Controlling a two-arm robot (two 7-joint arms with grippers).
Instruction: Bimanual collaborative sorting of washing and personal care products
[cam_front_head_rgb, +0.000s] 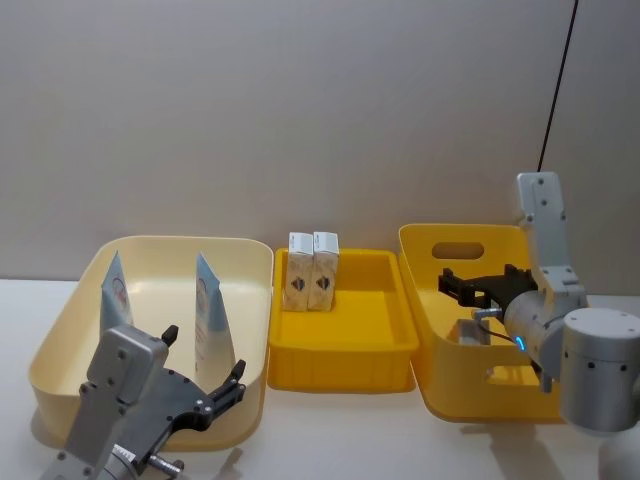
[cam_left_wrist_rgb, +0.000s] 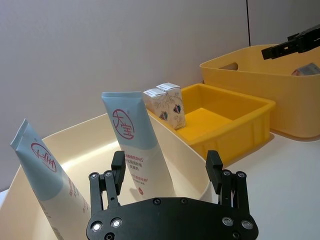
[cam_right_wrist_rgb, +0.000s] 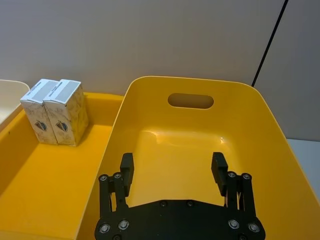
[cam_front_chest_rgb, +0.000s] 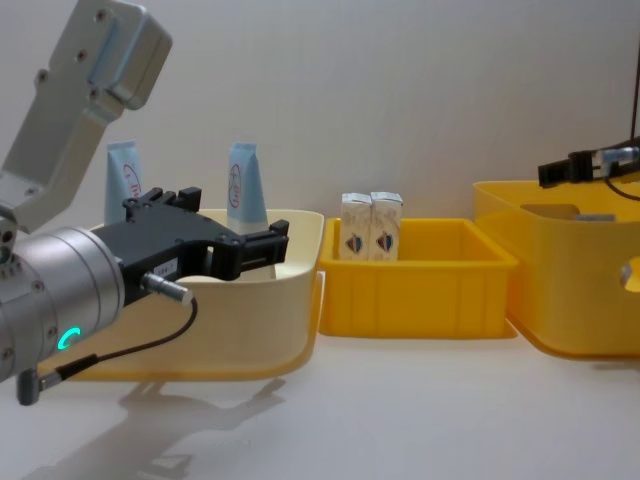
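Plainly, the two kinds of goods sit in separate bins. Two tubes stand in the cream tub (cam_front_head_rgb: 182, 242) on the robot's left. Each is light blue with a round red script mark, a white lower end and a flat crimped top. The left tube (cam_front_head_rgb: 115, 292) leans at the tub's left wall. The right tube (cam_front_head_rgb: 210, 310) stands nearer the middle, with bare tub floor between them.

Two cartons (cam_front_head_rgb: 300, 275) are white with grey tops and a small blue-red emblem, and are about half the tubes' height. They stand upright and touching in the back left corner of the yellow tray (cam_front_head_rgb: 340, 378). The rest of that tray's floor is bare.

The left gripper (cam_left_wrist_rgb: 166, 162) hovers at the near rim of the cream tub. Its jaws are spread wide and hold nothing. The right tube shows between the fingers but farther back, untouched.

The right gripper (cam_right_wrist_rgb: 173, 162) hangs over the yellow basket (cam_front_head_rgb: 440, 395) on the right, its jaws wide apart and holding nothing. In the right wrist view the basket floor below it is bare up to the handle slot in the back wall.

The three bins stand side by side, nearly touching, with open table (cam_front_head_rgb: 330, 435) in front of them.
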